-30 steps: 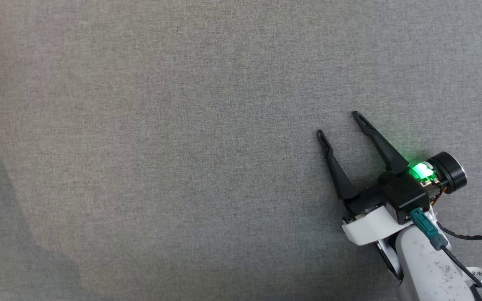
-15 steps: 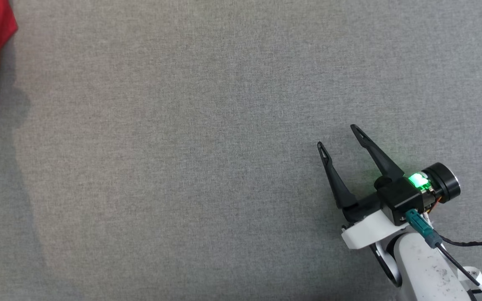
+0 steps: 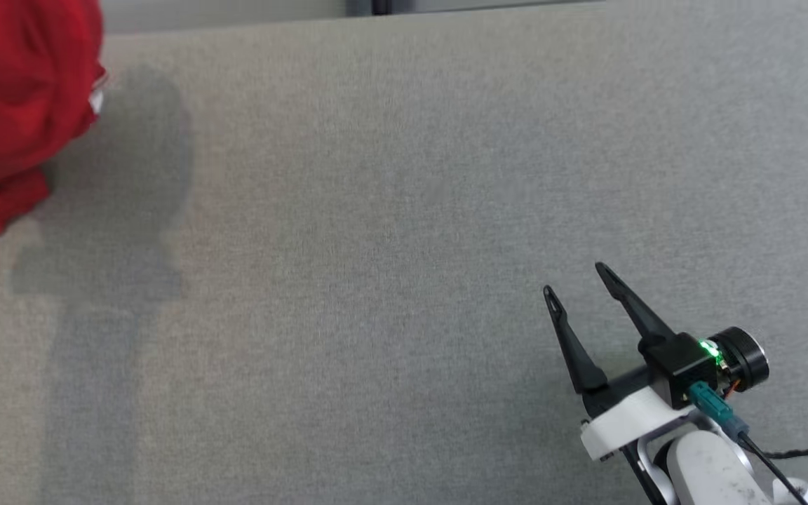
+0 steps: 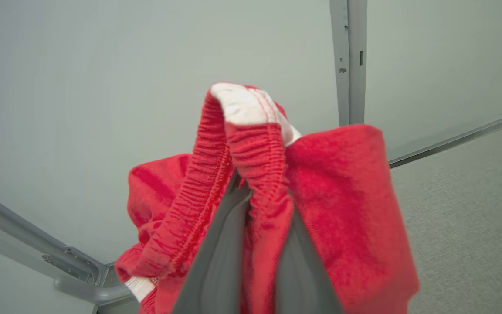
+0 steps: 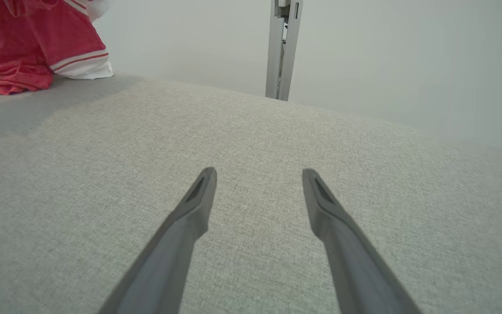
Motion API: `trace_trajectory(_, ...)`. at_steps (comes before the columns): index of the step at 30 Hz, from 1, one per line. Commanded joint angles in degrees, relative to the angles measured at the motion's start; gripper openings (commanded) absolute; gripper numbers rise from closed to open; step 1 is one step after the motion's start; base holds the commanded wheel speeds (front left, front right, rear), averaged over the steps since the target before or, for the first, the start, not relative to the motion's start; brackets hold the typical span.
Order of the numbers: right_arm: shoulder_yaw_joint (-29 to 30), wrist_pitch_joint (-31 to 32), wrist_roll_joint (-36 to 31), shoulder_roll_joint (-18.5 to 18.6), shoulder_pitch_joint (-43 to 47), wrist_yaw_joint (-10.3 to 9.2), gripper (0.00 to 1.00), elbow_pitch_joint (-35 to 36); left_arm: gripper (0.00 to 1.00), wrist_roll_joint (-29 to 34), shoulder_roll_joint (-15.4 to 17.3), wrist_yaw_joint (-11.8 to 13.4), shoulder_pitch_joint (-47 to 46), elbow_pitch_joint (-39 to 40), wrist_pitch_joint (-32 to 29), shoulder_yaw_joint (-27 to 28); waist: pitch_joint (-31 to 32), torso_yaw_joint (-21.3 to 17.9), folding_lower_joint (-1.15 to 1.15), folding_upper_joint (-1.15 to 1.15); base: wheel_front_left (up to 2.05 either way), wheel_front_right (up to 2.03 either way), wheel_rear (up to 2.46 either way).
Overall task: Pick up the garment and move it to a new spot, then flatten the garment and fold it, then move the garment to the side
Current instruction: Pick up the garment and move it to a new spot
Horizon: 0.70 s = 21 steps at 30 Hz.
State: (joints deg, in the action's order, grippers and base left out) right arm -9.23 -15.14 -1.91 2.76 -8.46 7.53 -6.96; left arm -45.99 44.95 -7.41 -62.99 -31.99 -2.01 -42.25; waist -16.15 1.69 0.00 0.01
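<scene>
Far left, the left gripper (image 4: 262, 205) is pinching the bunched red cloth garment (image 3: 18, 91), well apart from the spread-fingered right gripper (image 3: 575, 279).

Lab-style test booth: flat grey fabric-covered tabletop (image 3: 376, 245), plain pale grey wall panels (image 5: 408, 52), grey metal frame posts (image 5: 282, 52) between them.

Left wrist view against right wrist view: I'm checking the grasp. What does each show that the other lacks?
Left wrist view: the left gripper shut on the garment's elastic waistband. Right wrist view: the right gripper open over the table, and the garment's lower end resting on it. Both: the red garment, the table, the pale wall and a grey post.
</scene>
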Motion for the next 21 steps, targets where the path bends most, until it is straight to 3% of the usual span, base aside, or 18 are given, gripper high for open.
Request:
trace_trajectory(1, 0.43, -0.02, 0.63, 0.23, 1.48, -0.08, 1.00, -0.27, 0.00, -0.39, -0.72, -0.10, -0.67, 1.52, 0.53, -0.67, 7.24, -1.58, 0.00, -0.01, 0.00, 0.00, 0.00)
trace_trajectory(7, 2.77, -0.02, 1.99, 0.23, 4.25, -0.08, 1.00, -0.67, 0.00, -1.34, -6.97, -0.10, 1.96, 7.34, 2.90, -3.97, 12.08, -3.07, 0.00, -0.01, 0.00, 0.00, 0.00)
trace_trajectory(12, 5.01, -0.02, 2.56, 0.23, 5.96, -0.08, 1.00, -0.71, 0.00, -2.14, -15.11, 0.77, 6.02, 10.10, 6.81, -6.35, 13.69, -4.31, 0.00, -0.01, 0.00, 0.00, 0.00)
trace_trajectory(21, 6.65, -0.02, 3.38, 0.21, 6.84, -0.08, 1.00, -0.34, 0.00, -5.22, -28.90, 1.03, 18.03, 3.95, 14.90, -9.91, 12.71, -6.26, 0.00, -0.01, 0.00, 0.00, 0.00)
